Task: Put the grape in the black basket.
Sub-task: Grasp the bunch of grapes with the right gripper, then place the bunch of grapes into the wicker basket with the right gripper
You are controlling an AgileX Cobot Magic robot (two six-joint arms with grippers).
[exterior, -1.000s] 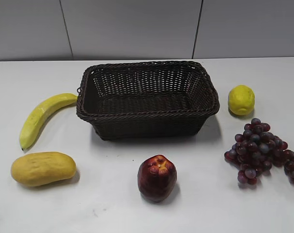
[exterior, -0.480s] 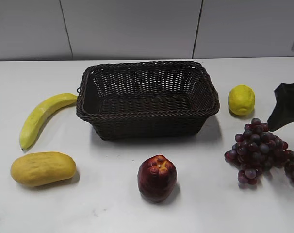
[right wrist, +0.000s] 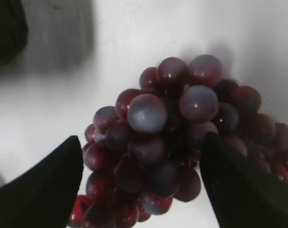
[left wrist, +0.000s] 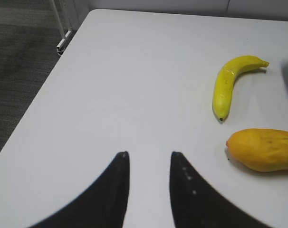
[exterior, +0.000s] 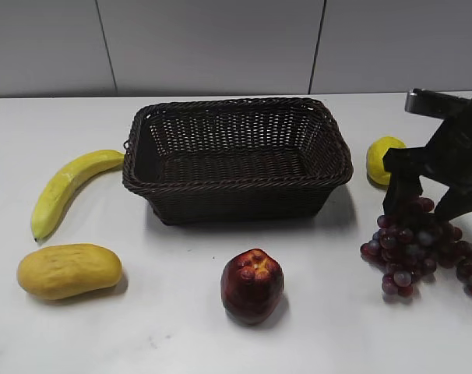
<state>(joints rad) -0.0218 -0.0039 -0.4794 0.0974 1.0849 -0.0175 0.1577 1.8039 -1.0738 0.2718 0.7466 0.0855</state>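
The grape [exterior: 411, 249] is a bunch of dark purple-red grapes lying on the white table at the right. It fills the right wrist view [right wrist: 172, 142]. My right gripper [exterior: 431, 204] is open and hangs just over the back of the bunch, one finger on each side of it [right wrist: 141, 161]. The black basket [exterior: 236, 187] stands empty at the middle of the table, left of the grape. My left gripper [left wrist: 148, 156] is open and empty over bare table at the far left, out of the exterior view.
A yellow lemon [exterior: 380, 160] lies behind the grape, partly hidden by my right arm. A dark red apple [exterior: 252, 285] sits in front of the basket. A banana [exterior: 65, 189] and a yellow mango [exterior: 68, 270] lie at the left. The table's left edge [left wrist: 44, 90] is near the left gripper.
My right arm has come in from the right edge and moved left and down over the grape. The fruit and basket have not moved.
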